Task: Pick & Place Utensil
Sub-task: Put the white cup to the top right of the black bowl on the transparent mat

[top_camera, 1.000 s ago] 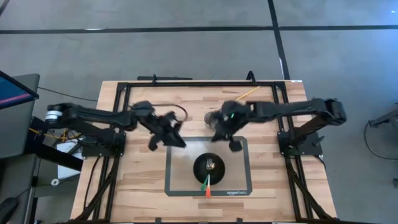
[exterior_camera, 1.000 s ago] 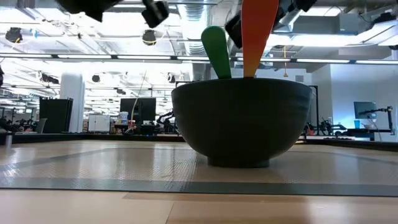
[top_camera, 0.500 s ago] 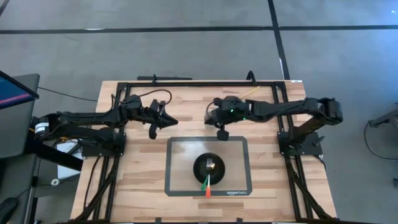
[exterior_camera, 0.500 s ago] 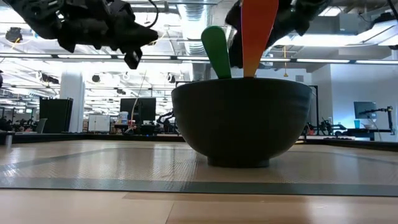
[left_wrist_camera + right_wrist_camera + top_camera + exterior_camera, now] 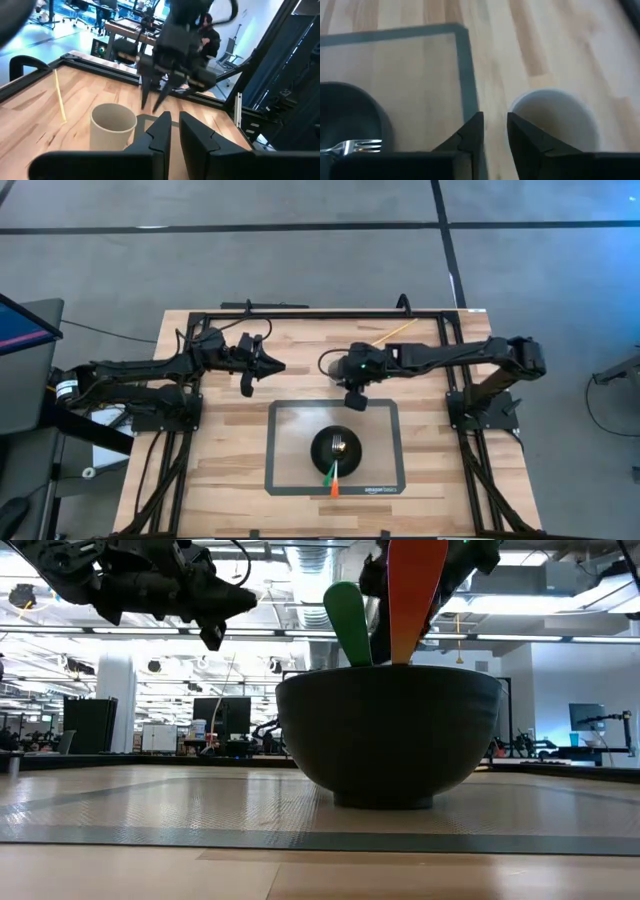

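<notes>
Your right gripper (image 5: 357, 399) hung nearly closed and empty by the cup (image 5: 555, 117); your left gripper (image 5: 258, 367) waited, likewise narrow; 1 fork (image 5: 356, 146) lay in the bowl (image 5: 337, 449).

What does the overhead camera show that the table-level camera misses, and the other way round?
Only the overhead view shows the fork lying inside the bowl, the clear mat under it, the pale cup behind the mat, and the whole wooden table with both arms reaching in from the sides. Only the table-level view shows the bowl's rounded side and foot, and the room with ceiling lights behind. Both show the dark bowl, the green utensil, the orange utensil and the two arms.
</notes>
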`<action>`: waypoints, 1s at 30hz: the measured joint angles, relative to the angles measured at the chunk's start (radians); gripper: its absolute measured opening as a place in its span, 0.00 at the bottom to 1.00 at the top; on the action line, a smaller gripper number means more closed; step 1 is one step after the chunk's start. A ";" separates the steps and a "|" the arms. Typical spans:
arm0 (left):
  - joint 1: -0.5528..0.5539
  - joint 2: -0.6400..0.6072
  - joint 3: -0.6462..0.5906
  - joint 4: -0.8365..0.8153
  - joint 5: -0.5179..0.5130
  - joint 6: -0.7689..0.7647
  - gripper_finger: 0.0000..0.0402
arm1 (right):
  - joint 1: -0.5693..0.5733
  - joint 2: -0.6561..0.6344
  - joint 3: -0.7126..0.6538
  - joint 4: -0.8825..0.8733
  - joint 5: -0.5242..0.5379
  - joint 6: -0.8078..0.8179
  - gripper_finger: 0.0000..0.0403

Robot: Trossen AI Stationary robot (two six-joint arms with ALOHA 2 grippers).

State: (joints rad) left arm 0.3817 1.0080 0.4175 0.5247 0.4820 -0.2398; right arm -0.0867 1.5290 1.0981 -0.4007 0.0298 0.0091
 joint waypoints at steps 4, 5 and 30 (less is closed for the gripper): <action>0.000 0.000 0.000 0.009 0.000 0.000 0.10 | -0.004 0.061 0.000 -0.004 0.011 0.053 0.22; 0.000 0.000 0.000 0.016 0.000 0.000 0.10 | -0.008 0.080 0.000 -0.005 0.020 0.053 0.23; 0.000 0.000 0.001 0.147 -0.003 -0.003 0.10 | 0.050 0.073 0.000 -0.143 0.180 0.272 0.02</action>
State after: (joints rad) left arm 0.3817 1.0084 0.4186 0.6717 0.4793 -0.2432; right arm -0.0367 1.6023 1.0977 -0.5442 0.2095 0.2811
